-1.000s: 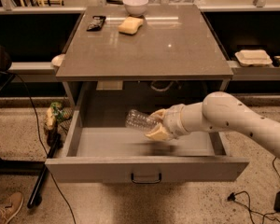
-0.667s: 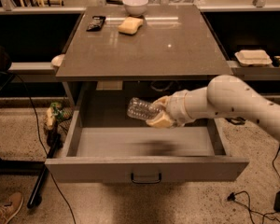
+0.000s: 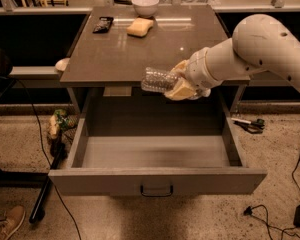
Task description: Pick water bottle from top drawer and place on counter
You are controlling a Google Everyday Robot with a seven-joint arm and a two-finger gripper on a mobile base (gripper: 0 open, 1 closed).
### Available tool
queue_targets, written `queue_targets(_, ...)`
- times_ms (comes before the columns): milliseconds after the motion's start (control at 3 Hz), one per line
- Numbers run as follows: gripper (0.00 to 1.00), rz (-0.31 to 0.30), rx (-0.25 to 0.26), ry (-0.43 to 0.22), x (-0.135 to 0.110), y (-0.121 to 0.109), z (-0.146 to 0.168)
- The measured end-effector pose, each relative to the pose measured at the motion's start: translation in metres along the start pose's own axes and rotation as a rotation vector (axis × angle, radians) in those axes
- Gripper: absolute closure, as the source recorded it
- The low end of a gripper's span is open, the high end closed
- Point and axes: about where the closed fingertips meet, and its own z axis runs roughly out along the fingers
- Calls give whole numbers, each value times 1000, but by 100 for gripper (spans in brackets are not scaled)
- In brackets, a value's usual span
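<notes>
Open top drawer point(image 3: 155, 181) beneath the bench point(image 3: 125, 59), seen from the front and above. The drawer is a wide, shallow grey box with a flat front panel; a small dark metal handle point(image 3: 156, 190) sits at the panel's centre, and the matt grey floor of the drawer lies bare.

The bench is a square, glossy brown-grey slab with a thin edge. At its far side stand a round white bowl point(image 3: 145, 5), a yellow, soft-looking block like a sponge point(image 3: 140, 27) and a flat black rectangular object point(image 3: 103, 24).

The hand point(image 3: 176, 80), two tan, padded fingers point(image 3: 179, 91) on a smooth white rounded arm point(image 3: 255, 46), reaches in from the right and pinches the water bottle point(image 3: 157, 80) between them. The bottle is clear ribbed plastic and lies roughly level, its base pointing left. Its cap end is hidden inside the grip. It is held in the air, clear of the drawer, at the front edge of the bench and above the drawer's rear part; whether it touches the slab cannot be told.

The floor point(image 3: 200, 219) is speckled stone, crossed by thin black cables point(image 3: 270, 224). A brown shoe point(image 3: 7, 221) shows at lower left.
</notes>
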Motion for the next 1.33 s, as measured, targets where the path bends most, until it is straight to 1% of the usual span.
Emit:
queue_targets(333,100,0,0,0,0,0,0)
queue_targets(667,100,31,31,9,-1,-28,2)
queue_targets(1000,100,45,67,31,-5,-75,8)
queue_targets(1333,100,102,114,45,-7,-128,12)
